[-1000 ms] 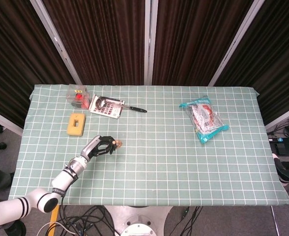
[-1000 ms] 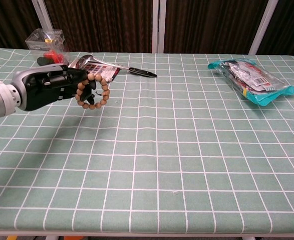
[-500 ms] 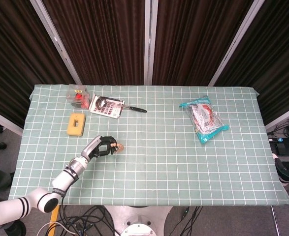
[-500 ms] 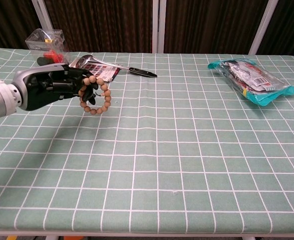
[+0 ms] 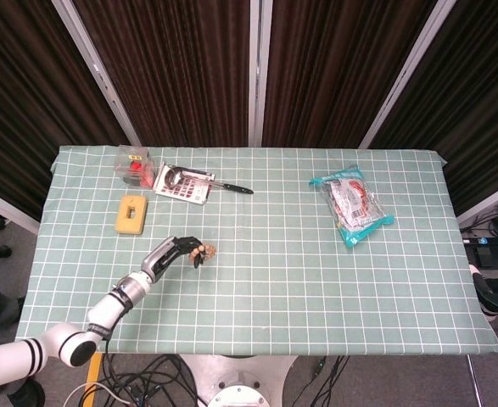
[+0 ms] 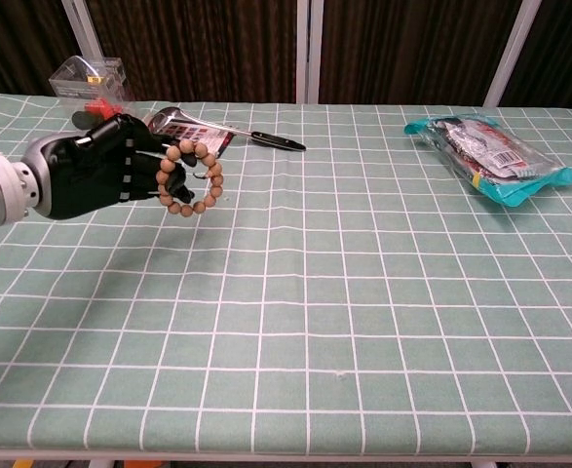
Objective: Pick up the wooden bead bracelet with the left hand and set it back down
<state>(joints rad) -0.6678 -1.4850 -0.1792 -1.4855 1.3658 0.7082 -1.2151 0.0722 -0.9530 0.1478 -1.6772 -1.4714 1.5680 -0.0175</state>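
- From the head view: the left hand point(image 5: 178, 251) reaches out over the table point(image 5: 257, 280), toward its left half and nearer the front edge than the back, fingers curled in around the bracelet point(image 5: 204, 251).
- Only a small tan bit of the bracelet peeks out past the dark fingertips here; I cannot tell from this angle whether it touches the cloth.
- Back left corner: a clear plastic box point(image 5: 133, 164) with red bits inside, and just beside it a calculator point(image 5: 181, 184) with a ladle point(image 5: 199, 176) lying across it, black handle pointing toward the middle of the back edge.
- Near the left edge, in front of the box, there's a yellow sponge point(image 5: 130, 213).
- Over by the right edge, toward the back, a teal snack packet point(image 5: 351, 204) lies flat.
- The right hand is at the right edge of this view.
- Now the chest view: the left hand point(image 6: 120, 172) comes in from the left edge, fingers point(image 6: 169, 177) closed through the ring of the bracelet point(image 6: 197, 178), pinching it.
- The ring of wooden beads hangs from the fingertips, tilted up on edge, lifted above the checked cloth over the table's left part.
- Behind the hand sit the plastic box point(image 6: 89, 80) and the ladle point(image 6: 229, 127); the packet point(image 6: 487, 156) is far off at the back right.
- No right hand here.
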